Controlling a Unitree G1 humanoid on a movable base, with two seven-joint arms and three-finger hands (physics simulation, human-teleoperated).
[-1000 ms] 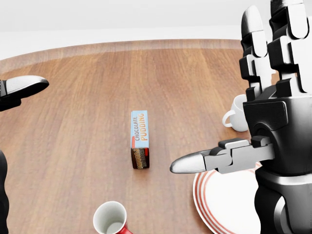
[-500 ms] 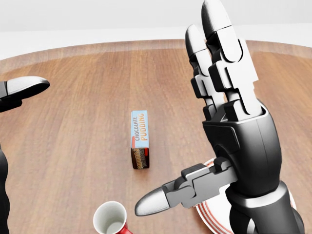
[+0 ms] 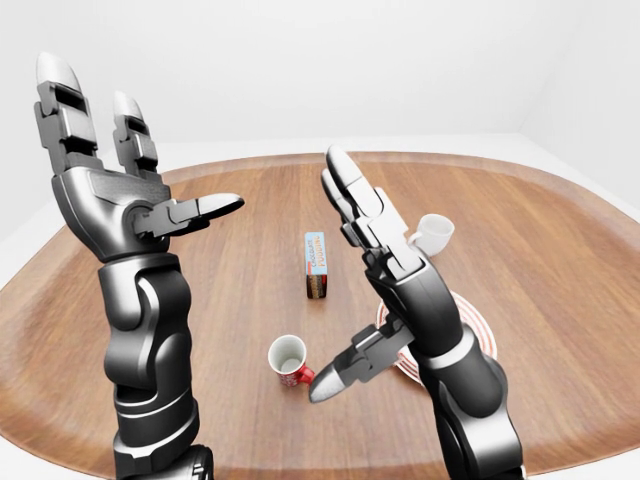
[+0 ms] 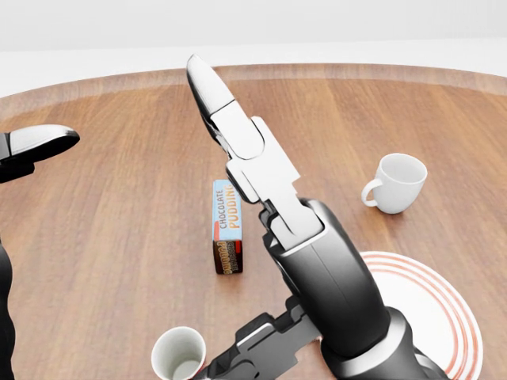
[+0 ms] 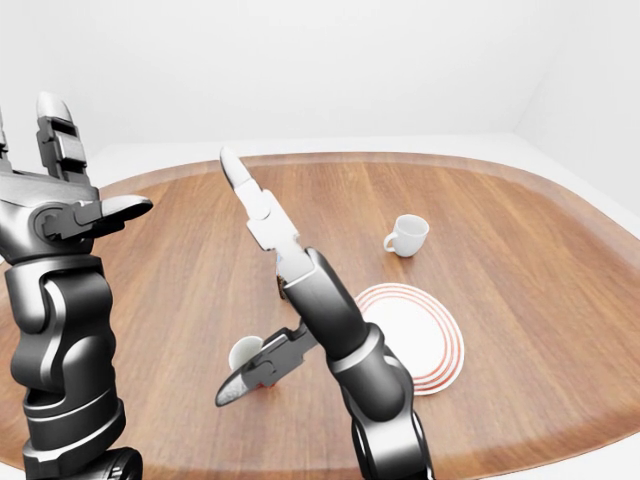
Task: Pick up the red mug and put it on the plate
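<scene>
The right hand (image 3: 375,290) hangs over the table (image 3: 560,260) with fingers spread and nothing held, its thumb tip just above and to the right of the red mug (image 3: 289,360). The mug stands upright below the palm, mouth up. The plate (image 5: 425,335) lies to the hand's right, bare; a white cup (image 5: 407,235) sits beyond it, a pudding box (image 4: 227,226) just left of the fingers. The left hand (image 3: 115,205) is raised well off to the left, released. To grasp well, the hand should probably drop lower and rotate so thumb and fingers straddle the mug's wall; the handle's direction is hard to make out
</scene>
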